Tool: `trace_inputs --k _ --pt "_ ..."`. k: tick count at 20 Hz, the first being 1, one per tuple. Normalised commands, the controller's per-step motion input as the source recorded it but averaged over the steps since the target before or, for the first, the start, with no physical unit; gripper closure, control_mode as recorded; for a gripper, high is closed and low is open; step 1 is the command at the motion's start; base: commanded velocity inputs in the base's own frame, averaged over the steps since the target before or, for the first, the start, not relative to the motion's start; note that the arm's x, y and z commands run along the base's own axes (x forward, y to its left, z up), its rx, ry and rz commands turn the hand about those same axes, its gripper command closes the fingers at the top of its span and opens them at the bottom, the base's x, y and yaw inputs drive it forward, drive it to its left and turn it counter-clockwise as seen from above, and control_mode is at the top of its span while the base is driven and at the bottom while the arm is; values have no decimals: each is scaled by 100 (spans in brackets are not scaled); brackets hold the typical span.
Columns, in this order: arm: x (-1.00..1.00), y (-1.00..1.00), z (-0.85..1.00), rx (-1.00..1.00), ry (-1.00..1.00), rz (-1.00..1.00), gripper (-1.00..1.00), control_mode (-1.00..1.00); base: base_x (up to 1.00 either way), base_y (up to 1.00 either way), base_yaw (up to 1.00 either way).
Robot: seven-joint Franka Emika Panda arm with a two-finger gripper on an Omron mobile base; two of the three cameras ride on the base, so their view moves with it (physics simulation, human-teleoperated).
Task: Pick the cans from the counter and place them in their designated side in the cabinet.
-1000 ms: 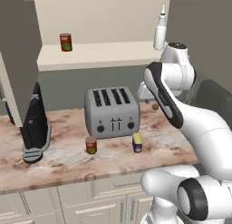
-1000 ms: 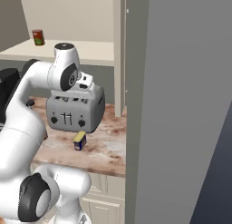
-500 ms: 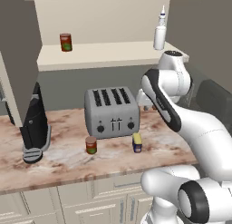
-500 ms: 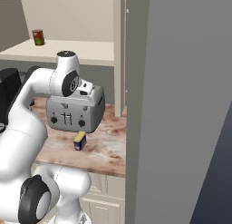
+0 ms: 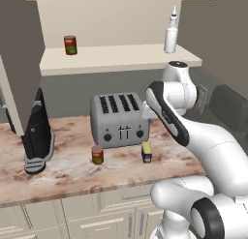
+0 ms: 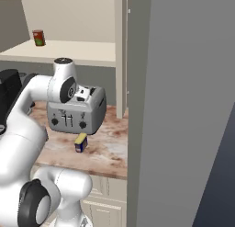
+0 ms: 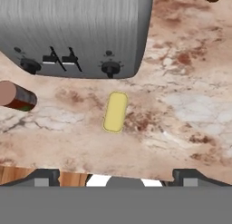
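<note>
We note the counter (image 5: pixel 68 172), pinkish-brown marbled stone, with a grey four-slot toaster (image 5: pixel 119 119) standing toward its back. In front of the toaster, two small cans stand upright and apart from each other: a red-brown can (image 5: pixel 97 155) with a green patch to the left, and a blue can with a yellow top (image 5: pixel 146 153) to the right, near the counter's front edge.

A second red-brown can (image 5: pixel 70 45) stands on the left part of the cabinet's pale shelf (image 5: pixel 111 59). A tall white squeeze bottle (image 5: pixel 170 35) stands at the shelf's right end, well apart from that can. A black appliance (image 5: pixel 37 134) stands at the counter's left end.

In the hand view we look straight down on the counter. The yellow top of the blue can lies near the middle, just below the toaster's front panel with its knobs and levers. The red-brown can pokes in from the left edge.

The gripper (image 7: pixel 115 175) hangs above the counter, its two dark fingertips (image 7: pixel 43 177) spread wide at the bottom corners of the hand view. Nothing sits between them; the jaws are apart and hold nothing.

From the right base view the white arm arcs over the toaster, the blue can just below it.
</note>
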Motion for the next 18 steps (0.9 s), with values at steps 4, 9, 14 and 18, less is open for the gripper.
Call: trace_inputs --k 4,9,14,18 --pt "-1 4 -13 1 0 0 -100 -100 0 0 0" --pt "0 2 -15 0 0 0 -100 -100 0 0 0" --pt "0 2 -7 1 0 0 -100 -100 0 0 0" --pt "0 1 -10 0 -1 0 -100 -100 0 0 0"
